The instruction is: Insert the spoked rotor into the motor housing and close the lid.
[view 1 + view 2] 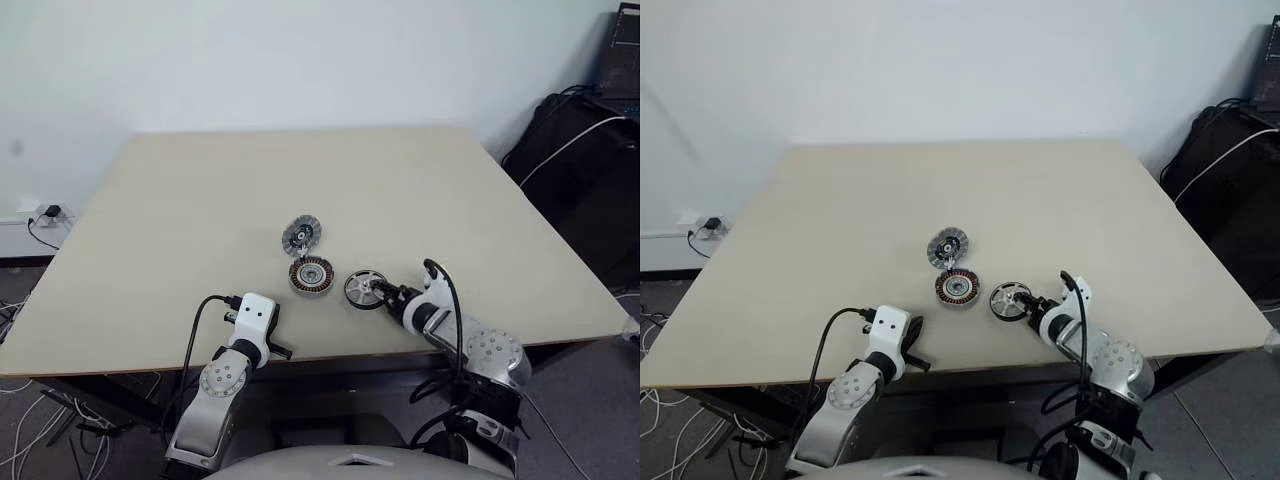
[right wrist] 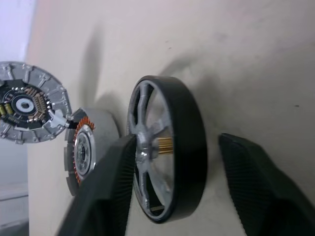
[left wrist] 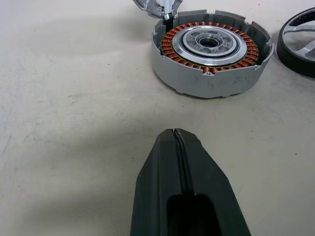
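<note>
The motor housing (image 1: 311,275) lies near the table's front middle, its copper windings ringing a pale centre (image 3: 211,46). The lid (image 1: 301,236) stands tilted just behind it, touching its rim. To the housing's right is the spoked rotor (image 1: 364,289), black-rimmed with silvery spokes and lying flat. My right gripper (image 2: 176,139) is open around it. One finger (image 2: 108,191) rests at the spoked face, and the other (image 2: 256,182) stands behind the rim with a gap. My left gripper (image 3: 175,132) is shut and empty, low over the table a short way in front of the housing.
The beige table (image 1: 200,220) is bare around the parts. Dark bags and cables (image 1: 580,150) sit beyond its right edge. A wall socket with a plug (image 1: 45,213) is at the far left.
</note>
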`<state>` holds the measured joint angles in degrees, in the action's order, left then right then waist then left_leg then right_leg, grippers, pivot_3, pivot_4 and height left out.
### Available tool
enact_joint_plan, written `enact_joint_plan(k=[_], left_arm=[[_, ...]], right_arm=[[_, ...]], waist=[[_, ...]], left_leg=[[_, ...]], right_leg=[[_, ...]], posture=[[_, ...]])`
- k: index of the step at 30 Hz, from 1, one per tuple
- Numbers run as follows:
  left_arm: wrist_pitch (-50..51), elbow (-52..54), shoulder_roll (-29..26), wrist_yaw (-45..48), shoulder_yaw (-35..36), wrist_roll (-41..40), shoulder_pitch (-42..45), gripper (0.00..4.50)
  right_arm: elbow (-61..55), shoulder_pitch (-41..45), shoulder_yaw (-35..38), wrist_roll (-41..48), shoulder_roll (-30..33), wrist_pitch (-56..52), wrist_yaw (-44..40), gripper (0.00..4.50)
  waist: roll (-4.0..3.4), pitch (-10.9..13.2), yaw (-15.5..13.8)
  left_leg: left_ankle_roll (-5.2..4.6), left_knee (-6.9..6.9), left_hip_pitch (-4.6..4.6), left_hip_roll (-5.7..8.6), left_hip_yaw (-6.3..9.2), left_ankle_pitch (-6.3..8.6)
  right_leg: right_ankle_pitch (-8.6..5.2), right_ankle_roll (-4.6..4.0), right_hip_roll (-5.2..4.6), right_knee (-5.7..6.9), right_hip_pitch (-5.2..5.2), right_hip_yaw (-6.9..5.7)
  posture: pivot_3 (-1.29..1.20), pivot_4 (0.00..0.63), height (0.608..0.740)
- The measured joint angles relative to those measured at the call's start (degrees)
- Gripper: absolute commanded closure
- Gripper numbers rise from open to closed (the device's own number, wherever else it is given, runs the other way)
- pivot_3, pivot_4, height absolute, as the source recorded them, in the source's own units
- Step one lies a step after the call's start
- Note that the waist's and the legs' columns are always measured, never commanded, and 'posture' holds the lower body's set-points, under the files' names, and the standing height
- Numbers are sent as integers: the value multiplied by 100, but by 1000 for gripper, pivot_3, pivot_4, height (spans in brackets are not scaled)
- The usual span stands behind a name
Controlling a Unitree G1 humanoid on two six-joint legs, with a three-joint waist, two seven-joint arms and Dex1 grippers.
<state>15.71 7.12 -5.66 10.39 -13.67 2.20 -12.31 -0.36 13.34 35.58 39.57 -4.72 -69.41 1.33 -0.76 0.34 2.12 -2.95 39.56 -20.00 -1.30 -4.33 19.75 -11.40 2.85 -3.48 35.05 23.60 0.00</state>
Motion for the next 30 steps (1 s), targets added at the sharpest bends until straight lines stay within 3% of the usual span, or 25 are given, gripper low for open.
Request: enact_joint_plan(k=[5,13,30], left_arm=[[0,3,2,-12,-14,0,2,4500],[0,3,-12,-13,-14,-1,1,4500],[4,3,-22,48,-23,1,4,4500]], right_arm=[[-20,0,-11,149,27,1,34,4044],[-92,-58,12,362,-2,-117,177,4061],[-487,124,-32,1784,-328,-352,661,4061]], waist=[[-1,-1,6],[-4,-2,6],[-16,8,12]], left_leg=[[0,0,2,-5,0,0],[-1,0,1,-15,-1,0],[-2,0,-5,-20,-1,1]], right_leg=[[0,0,0,0,-2,0],[0,0,1,0,0,1],[0,1,0,-1,6,1]], posture=[[0,0,740],[0,0,740],[0,0,740]])
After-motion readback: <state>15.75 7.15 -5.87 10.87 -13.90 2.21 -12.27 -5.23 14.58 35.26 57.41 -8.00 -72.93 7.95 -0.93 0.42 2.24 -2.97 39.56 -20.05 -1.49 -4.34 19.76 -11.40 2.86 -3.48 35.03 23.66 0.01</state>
